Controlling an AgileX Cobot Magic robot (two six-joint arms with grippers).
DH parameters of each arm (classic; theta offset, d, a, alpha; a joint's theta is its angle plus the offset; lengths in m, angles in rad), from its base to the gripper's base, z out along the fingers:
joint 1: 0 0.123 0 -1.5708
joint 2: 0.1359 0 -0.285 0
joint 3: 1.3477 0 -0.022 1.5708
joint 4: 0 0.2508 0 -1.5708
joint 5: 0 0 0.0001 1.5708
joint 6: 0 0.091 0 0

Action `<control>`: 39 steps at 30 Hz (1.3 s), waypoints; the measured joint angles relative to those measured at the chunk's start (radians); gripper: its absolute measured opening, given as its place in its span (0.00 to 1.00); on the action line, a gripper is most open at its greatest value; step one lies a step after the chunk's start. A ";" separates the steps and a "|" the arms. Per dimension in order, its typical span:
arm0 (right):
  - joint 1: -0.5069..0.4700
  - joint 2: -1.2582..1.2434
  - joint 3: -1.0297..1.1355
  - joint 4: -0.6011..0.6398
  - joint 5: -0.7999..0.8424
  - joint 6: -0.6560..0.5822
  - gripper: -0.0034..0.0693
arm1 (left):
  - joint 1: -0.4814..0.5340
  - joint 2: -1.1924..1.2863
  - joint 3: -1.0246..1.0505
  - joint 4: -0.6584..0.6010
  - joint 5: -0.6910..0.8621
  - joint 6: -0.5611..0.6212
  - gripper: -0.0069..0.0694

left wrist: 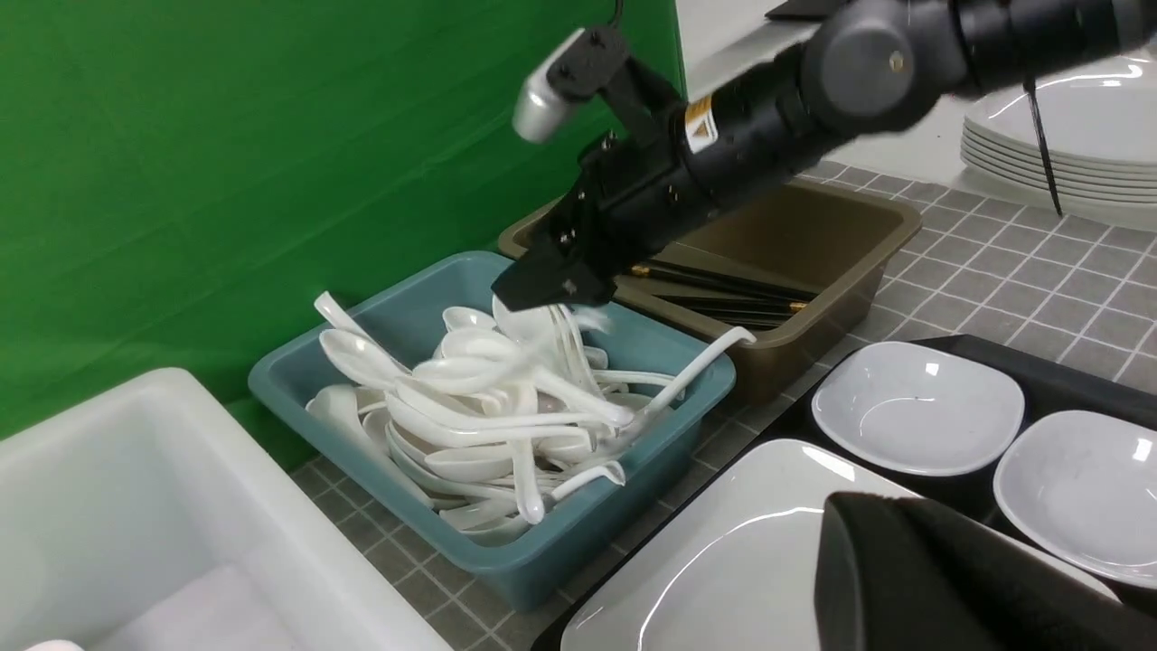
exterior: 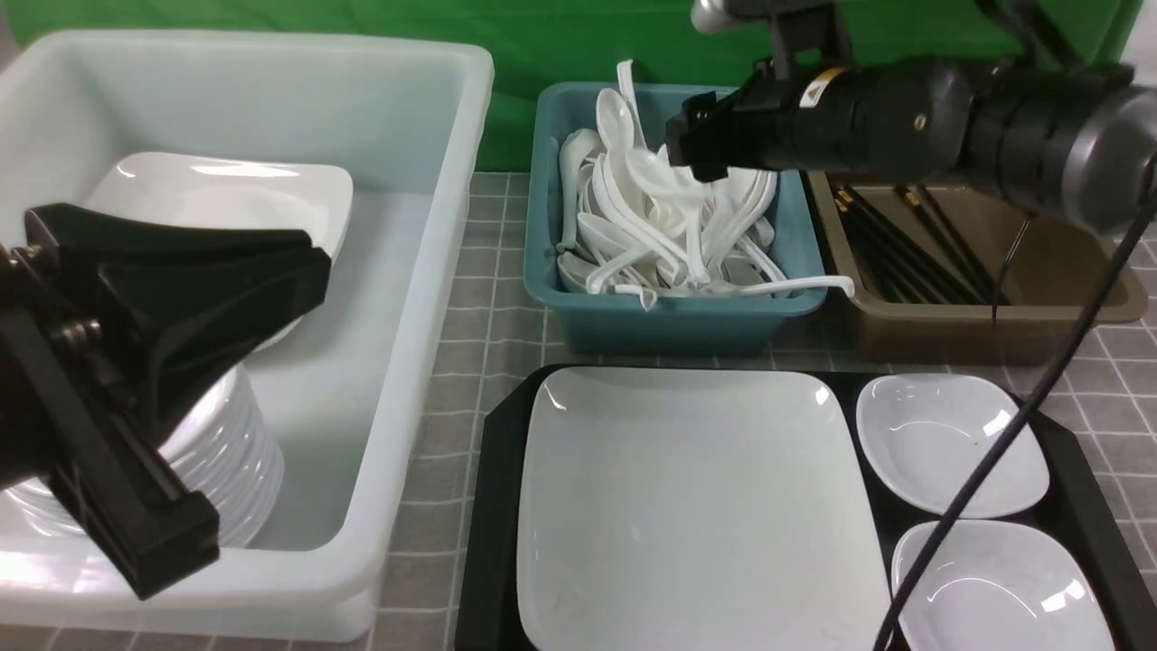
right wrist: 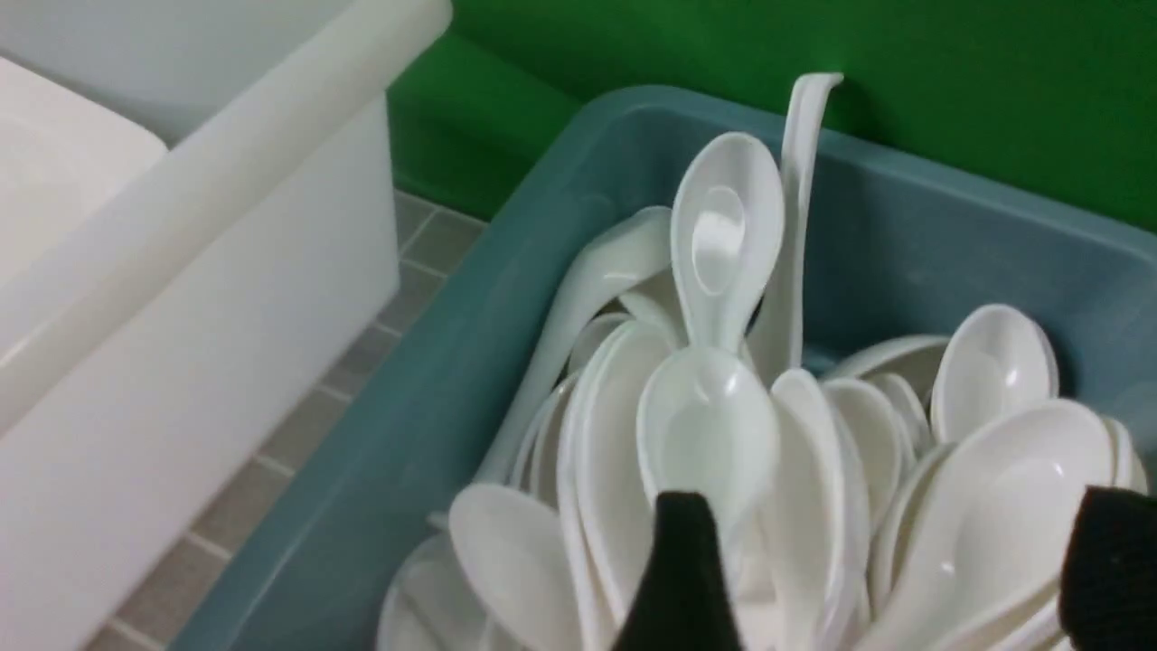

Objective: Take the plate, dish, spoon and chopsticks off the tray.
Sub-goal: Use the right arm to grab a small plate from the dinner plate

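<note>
Jaws of our right gripper [right wrist: 890,570] stand wide apart over the teal plastic bin [right wrist: 904,226] of glossy white soup spoons [right wrist: 705,434]; our left gripper [exterior: 312,267] has its own pressed together.

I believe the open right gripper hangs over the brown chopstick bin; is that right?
Not quite: the open right gripper hangs over the teal bin of white spoons, as the right wrist view shows.

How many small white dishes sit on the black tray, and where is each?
2. The far dish lies on the tray, right of the large plate; the near dish lies closer to the robot. The frame crops the tray, so more may be hidden.
</note>
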 joint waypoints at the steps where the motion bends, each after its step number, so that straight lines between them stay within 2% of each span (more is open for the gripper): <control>1: -0.003 -0.012 -0.006 -0.001 0.047 0.000 0.79 | 0.000 0.000 0.000 0.000 0.000 0.000 0.12; 3: -0.004 -0.080 -0.016 -0.029 0.212 0.000 0.71 | 0.000 0.000 0.000 0.000 0.005 0.000 0.12; 4: -0.004 -0.131 -0.016 -0.060 0.348 0.000 0.66 | 0.000 0.000 0.000 0.001 0.006 0.000 0.12; 6: -0.001 -0.168 -0.015 -0.092 0.470 0.008 0.60 | 0.000 0.000 0.000 0.001 0.009 0.000 0.12; 7: 0.010 -0.231 0.008 -0.151 0.614 0.036 0.55 | 0.000 0.000 0.000 0.003 0.010 0.000 0.12; 9: 0.018 -0.271 0.040 -0.173 0.677 0.051 0.54 | 0.000 0.000 0.000 0.004 0.011 0.000 0.12; 10: 0.040 -0.333 0.115 -0.212 0.787 0.087 0.52 | 0.000 0.000 0.000 0.006 0.011 0.000 0.12; 12: 0.078 -0.396 0.227 -0.244 0.887 0.133 0.52 | 0.000 0.000 0.000 0.007 0.011 0.000 0.12; 14: 0.143 -0.460 0.385 -0.273 0.938 0.180 0.56 | 0.000 0.000 0.000 0.007 0.011 0.000 0.12; 17: 0.213 -0.513 0.556 -0.287 0.923 0.228 0.66 | 0.000 0.000 0.000 0.007 0.012 0.000 0.12; 20: 0.280 -0.542 0.753 -0.307 0.804 0.275 0.80 | 0.000 0.000 0.000 0.007 0.012 0.000 0.12; 24: 0.296 -0.536 0.873 -0.350 0.644 0.327 0.83 | 0.000 0.000 0.000 0.007 0.012 0.000 0.12; 25: 0.296 -0.527 0.907 -0.404 0.576 0.366 0.83 | 0.000 0.000 0.000 0.007 0.012 0.000 0.12; 27: 0.296 -0.517 0.919 -0.453 0.543 0.398 0.82 | 0.000 0.000 0.000 0.007 0.012 0.000 0.12; 28: 0.296 -0.497 0.928 -0.513 0.518 0.428 0.80 | 0.000 0.000 0.000 0.007 0.012 0.001 0.12; 32: 0.296 -0.452 0.931 -0.566 0.484 0.446 0.72 | 0.000 0.000 0.000 0.007 0.012 0.001 0.12; 36: 0.296 -0.412 0.931 -0.579 0.470 0.447 0.54 | 0.000 0.000 0.000 0.007 0.019 0.001 0.12; 38: 0.297 -0.406 0.931 -0.581 0.470 0.447 0.41 | 0.000 0.000 0.000 0.007 0.026 0.001 0.12; 39: 0.297 -0.407 0.931 -0.585 0.473 0.447 0.38 | 0.000 0.000 0.000 0.007 0.028 0.001 0.12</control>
